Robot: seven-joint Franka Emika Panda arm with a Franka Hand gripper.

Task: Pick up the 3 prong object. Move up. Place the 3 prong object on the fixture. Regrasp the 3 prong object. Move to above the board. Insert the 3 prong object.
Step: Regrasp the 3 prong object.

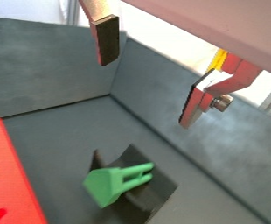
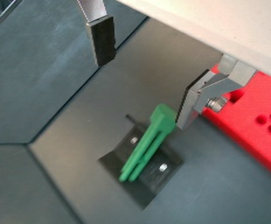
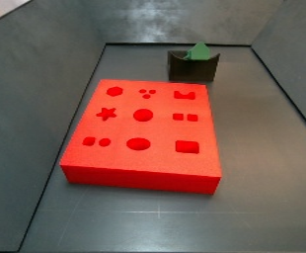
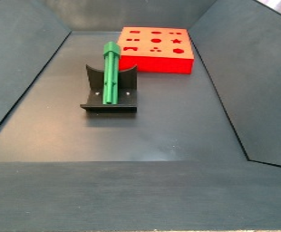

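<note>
In both wrist views the gripper (image 1: pixel 149 74) (image 2: pixel 149 74) hangs above the fixture (image 1: pixel 149 194) (image 2: pixel 144 171), jaws released and holding nothing, with the green 3 prong object (image 1: pixel 114 182) (image 2: pixel 148 144) resting on the fixture below. In both side views the peg (image 3: pixel 198 48) (image 4: pixel 111 68) lies in the fixture (image 3: pixel 192 67) (image 4: pixel 109 95), near the red board (image 3: pixel 142 133) (image 4: pixel 158 48).

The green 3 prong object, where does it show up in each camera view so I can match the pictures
Wrist view: 3 prong object low in frame on the fixture, below the open, empty gripper.
Wrist view: leaning on the fixture, near centre.
Side view: only its tip, at the top.
Side view: left of centre.
Shared landmark: the board beside the fixture.
</note>
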